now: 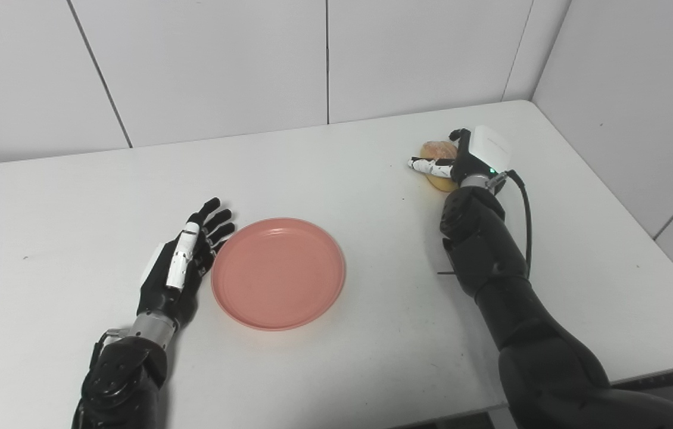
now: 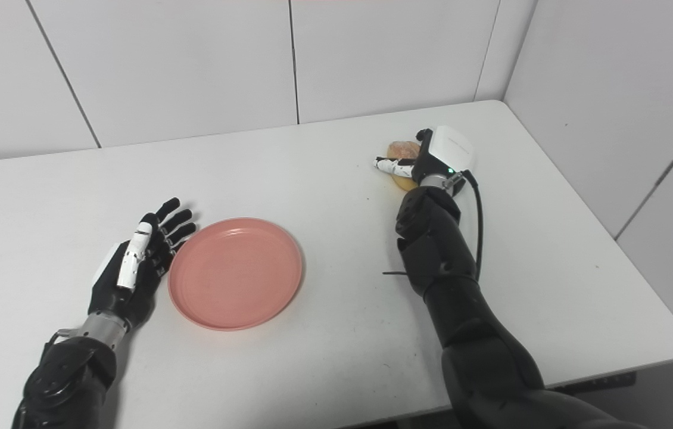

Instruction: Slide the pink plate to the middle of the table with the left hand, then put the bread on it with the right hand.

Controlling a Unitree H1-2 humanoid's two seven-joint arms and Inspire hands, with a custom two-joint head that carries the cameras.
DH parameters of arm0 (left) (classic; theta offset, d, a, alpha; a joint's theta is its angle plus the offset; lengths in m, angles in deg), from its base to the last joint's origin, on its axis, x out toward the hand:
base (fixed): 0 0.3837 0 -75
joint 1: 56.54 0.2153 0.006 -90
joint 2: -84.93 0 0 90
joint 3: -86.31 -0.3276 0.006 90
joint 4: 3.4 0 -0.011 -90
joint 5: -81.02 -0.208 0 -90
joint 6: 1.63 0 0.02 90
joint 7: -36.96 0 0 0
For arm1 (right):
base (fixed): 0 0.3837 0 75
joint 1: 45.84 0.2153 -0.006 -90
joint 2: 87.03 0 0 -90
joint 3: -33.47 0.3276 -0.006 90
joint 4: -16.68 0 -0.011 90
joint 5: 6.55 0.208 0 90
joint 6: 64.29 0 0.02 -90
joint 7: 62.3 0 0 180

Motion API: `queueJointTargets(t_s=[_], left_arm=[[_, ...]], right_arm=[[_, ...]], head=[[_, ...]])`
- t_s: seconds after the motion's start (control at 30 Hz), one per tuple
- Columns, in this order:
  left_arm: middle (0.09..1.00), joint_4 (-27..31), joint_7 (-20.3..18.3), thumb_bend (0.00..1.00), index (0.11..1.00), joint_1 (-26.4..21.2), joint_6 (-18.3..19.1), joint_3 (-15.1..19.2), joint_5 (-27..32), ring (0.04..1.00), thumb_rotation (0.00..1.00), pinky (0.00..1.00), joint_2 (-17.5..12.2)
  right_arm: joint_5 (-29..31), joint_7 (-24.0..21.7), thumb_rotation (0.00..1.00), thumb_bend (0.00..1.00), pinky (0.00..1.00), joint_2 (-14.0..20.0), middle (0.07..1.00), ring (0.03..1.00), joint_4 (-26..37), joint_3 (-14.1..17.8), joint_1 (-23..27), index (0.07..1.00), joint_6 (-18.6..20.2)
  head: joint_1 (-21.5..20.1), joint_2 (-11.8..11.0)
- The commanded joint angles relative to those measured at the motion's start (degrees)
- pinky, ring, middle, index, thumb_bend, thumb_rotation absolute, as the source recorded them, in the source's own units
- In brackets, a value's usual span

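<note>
The right robot hand [image 1: 461,159] sits in the upper right of the frame, reached out over the far part of the white bench [image 1: 372,357] near the corner where the two walls meet. Its fingers are curled around the bread [image 1: 435,150], a rounded golden-brown roll, with a white-tipped finger lying across the roll's near side and a dark finger arching over its top. The roll's pale lower edge shows just below the fingers, close to the bench; whether it is resting on the surface or raised slightly off it cannot be told. A black cable loops from the wrist back along the dark forearm, which enters from the lower right of the frame.

The left robot hand [image 1: 181,262] lies in the lower left of the frame, holding nothing, its fingers straight and spread and pointing toward the upper right. Its fingertips are just beside the left rim of the pink plate [image 1: 279,273]; whether they touch the rim cannot be told.

The pink plate is round and shallow, flat on the bench a little left of the frame's centre, with nothing on it. The bread and the right robot hand are well apart from it, toward the upper right.
</note>
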Motion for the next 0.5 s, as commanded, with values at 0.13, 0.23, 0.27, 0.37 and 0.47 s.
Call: queueJointTargets(t_s=[0.13, 0.23, 0.27, 0.37, 0.47], left_arm=[[0.900, 0.6, -0.3, 0.36, 0.898, 0.5, 1.5, -0.5, -0.3, 0.888, 1.00, 0.89, -0.3], [0.898, 0.9, -0.2, 0.36, 0.896, 0.5, 1.7, -0.5, -0.2, 0.887, 1.00, 0.88, 0.0], [0.901, 0.9, -0.2, 0.36, 0.898, 0.5, 1.7, -0.5, -0.2, 0.889, 1.00, 0.89, 0.0], [0.898, 0.8, -0.1, 0.36, 0.897, 0.5, 1.8, -0.4, -0.2, 0.887, 1.00, 0.89, 0.1], [0.899, 0.8, -0.2, 0.36, 0.898, 0.4, 1.8, -0.5, -0.2, 0.887, 1.00, 0.89, 0.1]], right_arm=[[4.1, 4.4, 0.26, 0.86, 0.36, 1.4, 0.566, 0.469, -0.5, -3.5, 2.4, 0.684, -2.2], [5.4, 5.2, 0.20, 0.83, 0.25, 2.4, 0.429, 0.328, -1.8, -5.5, 2.9, 0.544, -3.1], [5.8, 5.0, 0.17, 0.65, 0.24, 2.8, 0.414, 0.312, -1.6, -6.2, 2.9, 0.508, -3.2], [6.8, 4.7, 0.14, 0.54, 0.24, 3.5, 0.421, 0.314, -1.1, -7.9, 2.9, 0.485, -2.7], [7.5, 4.9, 0.03, 0.53, 0.24, 3.8, 0.418, 0.313, 0.2, -9.1, 2.7, 0.518, -2.2]], head=[[0.2, 0.1], [0.3, -0.1], [0.3, -0.1], [0.3, -0.1], [0.3, -0.1]])
